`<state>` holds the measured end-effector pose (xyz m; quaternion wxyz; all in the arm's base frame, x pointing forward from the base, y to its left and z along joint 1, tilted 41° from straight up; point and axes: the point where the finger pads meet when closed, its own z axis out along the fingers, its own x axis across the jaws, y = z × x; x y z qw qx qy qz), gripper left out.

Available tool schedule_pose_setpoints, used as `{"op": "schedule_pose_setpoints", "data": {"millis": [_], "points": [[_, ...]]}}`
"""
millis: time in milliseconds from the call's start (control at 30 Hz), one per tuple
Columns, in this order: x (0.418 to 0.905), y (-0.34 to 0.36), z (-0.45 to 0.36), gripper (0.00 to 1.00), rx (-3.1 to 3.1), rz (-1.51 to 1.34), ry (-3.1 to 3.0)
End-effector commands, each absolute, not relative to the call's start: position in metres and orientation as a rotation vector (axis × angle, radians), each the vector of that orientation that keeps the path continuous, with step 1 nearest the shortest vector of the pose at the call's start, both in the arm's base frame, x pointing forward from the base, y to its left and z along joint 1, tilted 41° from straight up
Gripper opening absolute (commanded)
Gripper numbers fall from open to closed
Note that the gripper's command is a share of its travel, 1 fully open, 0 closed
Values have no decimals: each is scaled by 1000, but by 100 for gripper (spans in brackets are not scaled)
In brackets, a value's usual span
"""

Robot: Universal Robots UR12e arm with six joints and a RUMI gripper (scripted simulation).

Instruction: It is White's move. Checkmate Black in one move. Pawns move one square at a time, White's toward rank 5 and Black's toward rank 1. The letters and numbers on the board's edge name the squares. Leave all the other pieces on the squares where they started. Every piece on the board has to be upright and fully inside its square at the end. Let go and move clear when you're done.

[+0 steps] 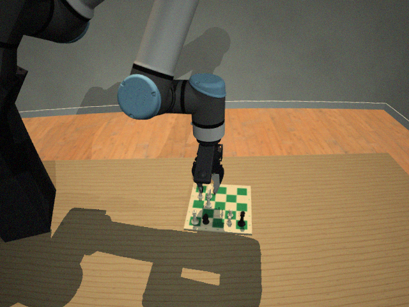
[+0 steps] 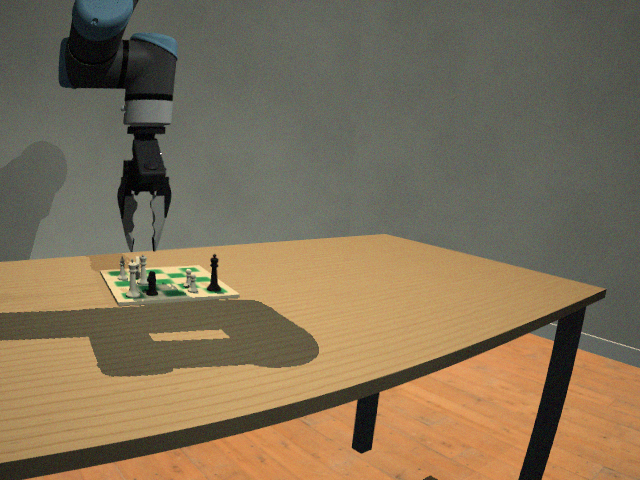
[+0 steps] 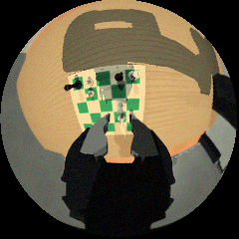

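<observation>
A small green-and-cream chessboard point(image 1: 218, 208) lies on the wooden table. A tall black piece point(image 1: 241, 219) stands near its front right. A short black piece point(image 1: 206, 219) stands near the front left, beside a white piece point(image 1: 195, 218). Two white pieces point(image 1: 208, 198) stand at the far left, and a few small white ones point(image 1: 229, 218) stand in the front rows. My gripper point(image 1: 207, 188) hangs above the far-left pieces, fingers pointing down, slightly apart, with nothing between them. In the exterior view it point(image 2: 142, 242) is clearly above the piece tops. In the wrist view the fingers frame the board's near edge point(image 3: 106, 102).
The board sits near the far side of a large table point(image 2: 310, 320). The arm's broad shadow point(image 1: 148, 261) falls in front of the board. A grey wall stands behind, and a wooden floor lies beyond the table.
</observation>
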<state>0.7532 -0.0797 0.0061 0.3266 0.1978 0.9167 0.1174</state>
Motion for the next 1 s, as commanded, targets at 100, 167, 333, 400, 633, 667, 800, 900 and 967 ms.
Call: {"op": "schedule_pose_setpoints", "data": {"millis": [100,167,333,400,633,667,800,900,967], "points": [[761,-79,-2,25,518,307,2401],[764,-78,-6,25,518,307,2401],[771,-77,-15,25,518,307,2401],[773,-77,-17,25,518,307,2401],[776,-77,-21,25,518,307,2401],[777,-77,-21,25,518,307,2401],[777,-77,-21,25,518,307,2401],[777,-77,-21,25,518,307,2401],[777,-77,-21,25,518,307,2401]]}}
